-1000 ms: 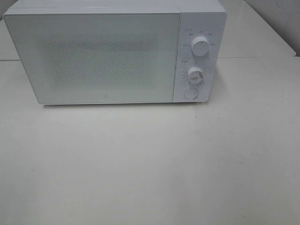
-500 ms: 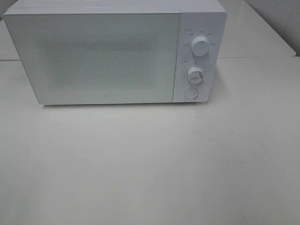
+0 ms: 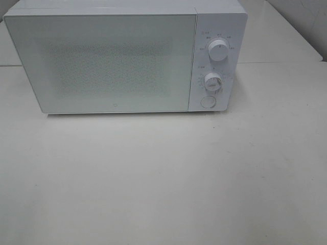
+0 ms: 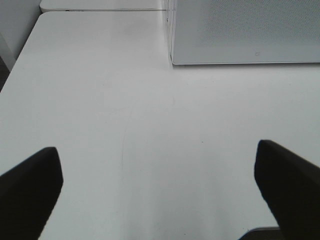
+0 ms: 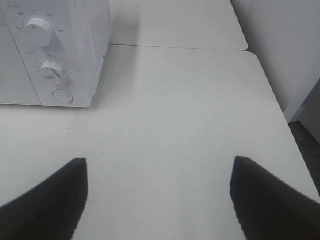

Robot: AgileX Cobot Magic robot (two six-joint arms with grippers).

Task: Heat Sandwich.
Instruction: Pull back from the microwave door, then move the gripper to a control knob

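Across all three views, out of sight: sandwich, whereabouts impossible to tell. At the back of the pale off-white tabletop [image 3: 163, 178], standing square: boxy white microwave oven [image 3: 122, 7], frosted speckled door [image 3: 107, 64] shut. On its right-hand panel, upper round white dial [image 3: 218, 51], lower round white dial [image 3: 213, 81] and round white button [image 3: 207, 101] beneath. Before the door's lower left corner, above bare tabletop: left gripper [image 4: 155, 145], black jaws spread wide, holding nothing. In front and to the right of the dial panel: right gripper [image 5: 159, 159], black jaws likewise wide apart, empty.
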